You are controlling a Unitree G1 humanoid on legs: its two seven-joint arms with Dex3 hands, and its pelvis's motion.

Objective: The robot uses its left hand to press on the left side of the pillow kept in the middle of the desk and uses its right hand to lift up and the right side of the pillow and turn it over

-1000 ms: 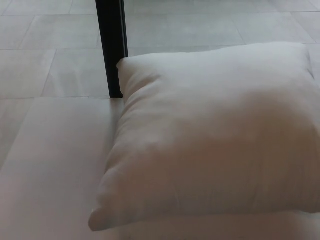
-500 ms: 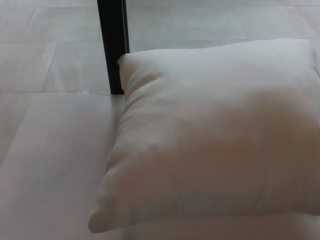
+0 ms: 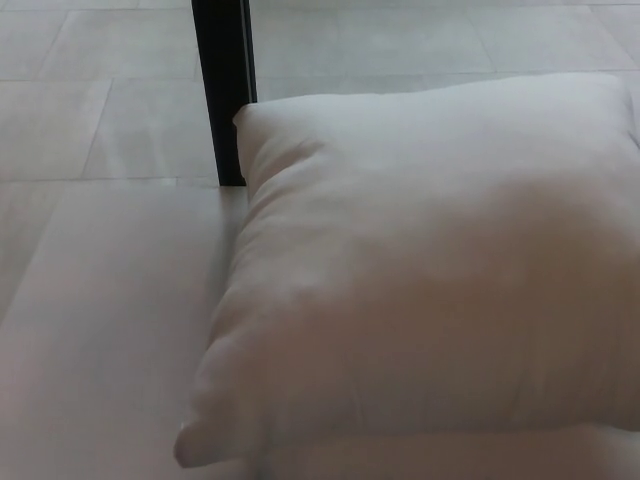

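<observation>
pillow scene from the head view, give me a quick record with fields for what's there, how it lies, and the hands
pillow: white, square, lying flat on the desk, fills the middle and right of the view, right edge cut off by the frame
desk: pale surface, bare to the pillow's left
black post: upright, behind the pillow's far left corner
floor: light tiles beyond the desk
left hand: not in view
right hand: not in view
task state: pillow not yet pressed or lifted

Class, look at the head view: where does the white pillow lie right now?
The pillow fills the picture's middle and right on the pale desk, its far left corner beside the black post.
</observation>
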